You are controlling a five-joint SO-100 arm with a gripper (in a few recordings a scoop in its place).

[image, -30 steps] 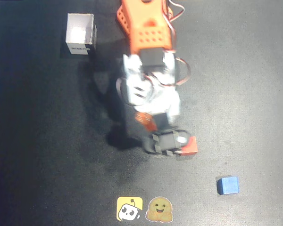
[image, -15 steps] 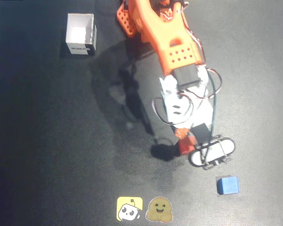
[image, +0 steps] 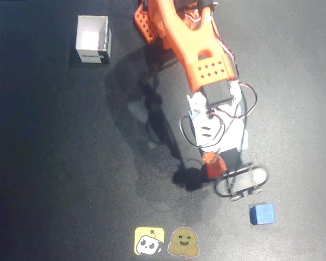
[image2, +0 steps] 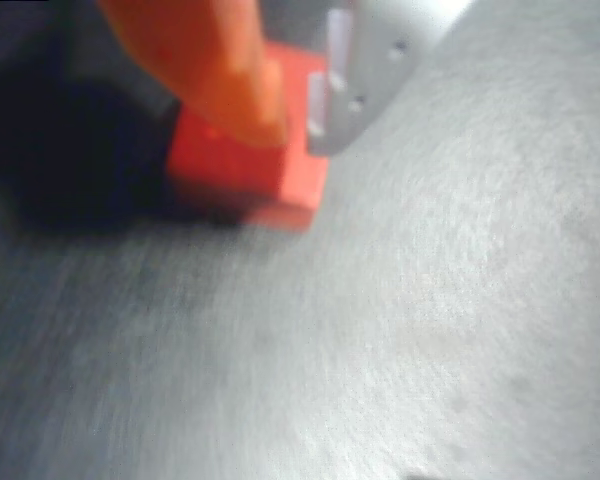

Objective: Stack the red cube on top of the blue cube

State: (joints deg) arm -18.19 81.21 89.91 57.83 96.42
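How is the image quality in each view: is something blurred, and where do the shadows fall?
Wrist view: soft and smeared, the red cube by the gripper fingers lacks sharp edges. Overhead view: sharper, the blue cube is crisp; the arm's dark shadow falls to the picture's left on the table; the white box looks slightly overexposed.

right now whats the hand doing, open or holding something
Hand: shut on nothing, the red cube by the orange and white fingers in the wrist view; the blue cube sits apart on the table.
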